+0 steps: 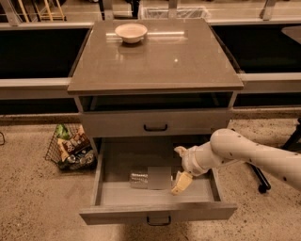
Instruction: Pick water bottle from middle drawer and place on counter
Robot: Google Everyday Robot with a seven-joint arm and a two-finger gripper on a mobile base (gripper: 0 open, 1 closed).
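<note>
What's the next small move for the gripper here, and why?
Probably shift the gripper sideways over the water bottle so its open fingers straddle it before closing. The bottle lies on its side on the floor of the middle drawer; the gripper sits inside the drawer beside the bottle's end, not yet around it.

Far back and left of centre, a small pale round bowl (131, 32), upright. Lower down, a closed upper drawer (155, 123) with a dark pull, a dark open gap just above it. Below and right of that pull, the gripper (181, 167), fingers apart. On the speckled floor (37, 202) at left, a wire basket (70, 150) stuffed with snack packets. At far right, a dark wheeled leg (259, 181). Along the back edge, a wire bin (174, 12).
</note>
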